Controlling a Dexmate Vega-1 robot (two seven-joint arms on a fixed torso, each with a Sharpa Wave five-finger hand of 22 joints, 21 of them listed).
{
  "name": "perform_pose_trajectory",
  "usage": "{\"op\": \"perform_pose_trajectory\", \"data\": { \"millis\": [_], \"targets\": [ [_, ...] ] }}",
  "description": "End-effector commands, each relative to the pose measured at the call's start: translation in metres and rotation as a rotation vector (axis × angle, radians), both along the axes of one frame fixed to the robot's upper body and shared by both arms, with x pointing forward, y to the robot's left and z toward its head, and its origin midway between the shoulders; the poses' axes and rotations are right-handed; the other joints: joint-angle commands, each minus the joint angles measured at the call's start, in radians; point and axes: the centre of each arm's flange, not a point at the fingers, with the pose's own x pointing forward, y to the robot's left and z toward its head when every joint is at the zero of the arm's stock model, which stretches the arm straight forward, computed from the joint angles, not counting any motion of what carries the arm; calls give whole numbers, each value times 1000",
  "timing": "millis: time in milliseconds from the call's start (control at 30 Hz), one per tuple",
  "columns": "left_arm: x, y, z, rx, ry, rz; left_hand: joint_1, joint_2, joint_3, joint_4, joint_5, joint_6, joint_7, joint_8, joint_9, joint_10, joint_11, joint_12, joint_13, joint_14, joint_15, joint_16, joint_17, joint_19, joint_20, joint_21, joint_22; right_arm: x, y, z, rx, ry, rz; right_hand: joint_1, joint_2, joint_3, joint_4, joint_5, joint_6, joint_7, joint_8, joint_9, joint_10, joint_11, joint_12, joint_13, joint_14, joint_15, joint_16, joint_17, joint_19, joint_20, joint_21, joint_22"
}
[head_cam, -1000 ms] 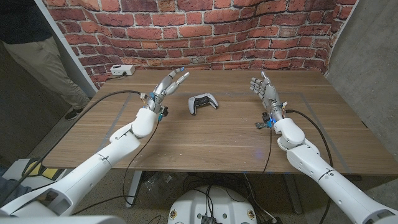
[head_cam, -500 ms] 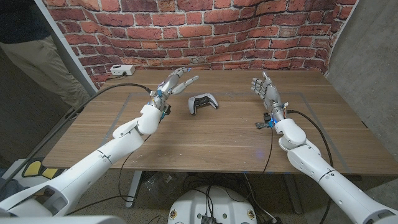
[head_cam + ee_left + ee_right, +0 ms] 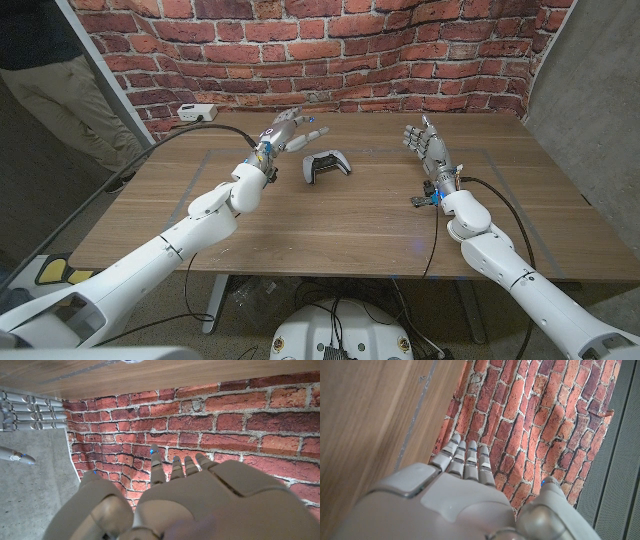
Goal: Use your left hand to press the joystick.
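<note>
A white and black game controller (image 3: 326, 165) lies on the wooden table (image 3: 340, 215) near its middle, with its joysticks on its upper face. My left hand (image 3: 287, 133) hovers above the table just left of and behind the controller, fingers spread toward it and holding nothing. The left wrist view looks along the palm of this hand (image 3: 200, 500) toward the brick wall. My right hand (image 3: 425, 143) stands upright at the right side, fingers straight and together, empty, well apart from the controller. The right wrist view looks along its palm (image 3: 455, 495).
A white power strip (image 3: 195, 113) with a cable lies at the table's far left corner. Black cables run along both arms. A person (image 3: 50, 80) stands past the left end of the table. A brick wall (image 3: 400, 50) closes the far side.
My left hand has risen and swung away from me and to the right, closer to the controller. The right hand and the controller have stayed put.
</note>
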Motion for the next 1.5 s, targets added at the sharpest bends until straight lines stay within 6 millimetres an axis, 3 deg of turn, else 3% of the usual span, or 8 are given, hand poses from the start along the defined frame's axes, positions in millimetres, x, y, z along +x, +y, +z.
{"op": "perform_pose_trajectory", "data": {
  "millis": [33,267,300,500,733,867,1300,1500],
  "targets": [
    [-4,-13,11,95,-5,114,-1,-1,-3,2,-5,2,8,-5,1,-12,-1,0,2,-16,-1,-6,5,-18,6,-3,5,1,-5,1,12,-5,-4,4,7,5,-5,6,11,3,-2,6,-1,6,0,0,-1,0,-3,1,-9,3,-4,3],
    [-4,-21,17,161,26,180,-3,-2,-6,3,-6,-7,9,-12,1,-18,-1,2,2,-22,-2,-4,5,-30,16,-4,6,1,-5,2,9,-11,3,4,8,5,-6,7,13,2,-3,6,0,7,0,0,-1,1,-3,1,-9,4,-5,3],
    [-4,-22,18,171,29,191,-5,-2,-8,4,-6,4,4,-11,1,-18,-4,4,2,-27,-15,-4,5,-31,16,-2,6,1,-5,2,15,-7,3,4,8,5,-6,7,14,3,-3,6,1,6,0,0,0,2,-3,1,-9,4,-5,3],
    [-3,-27,21,212,40,217,-11,-2,-17,9,-9,39,-17,-8,1,-17,-42,11,1,-49,-58,-3,5,-39,5,4,7,-1,-5,2,10,-14,0,4,9,4,-6,7,15,2,-3,6,3,7,0,0,0,2,-2,1,-9,4,-5,4],
    [2,-35,23,250,70,218,-14,-1,-21,12,-9,39,-23,-15,1,-35,-55,7,1,-75,-59,-7,5,-58,8,2,8,-5,-6,0,11,-12,-3,4,9,3,-6,7,17,4,-3,6,5,8,1,0,3,5,-1,2,-9,5,-5,4],
    [8,-39,21,265,87,210,-17,-1,-24,14,-9,46,-27,-16,1,-38,-74,8,1,-82,-78,-6,5,-62,11,3,8,-7,-6,-2,16,-7,-4,3,9,2,-6,7,19,4,-3,6,8,10,2,0,3,5,-1,2,-9,6,-5,4],
    [16,-54,16,329,97,235,-14,7,-31,17,-7,179,-41,16,0,-29,-89,18,0,-85,-91,1,4,-67,9,11,9,-10,-7,-7,26,3,-5,3,8,-1,-7,7,20,4,-4,6,8,13,0,0,2,6,-1,2,-9,9,-6,4],
    [18,-57,15,343,104,245,-12,10,-34,17,-4,219,-34,23,-1,-33,-101,18,0,-94,-96,0,4,-74,5,11,9,-8,-6,-9,24,7,-1,3,8,-1,-8,7,18,3,-6,6,6,13,-1,0,0,6,-2,2,-9,9,-6,4]
  ]
}}
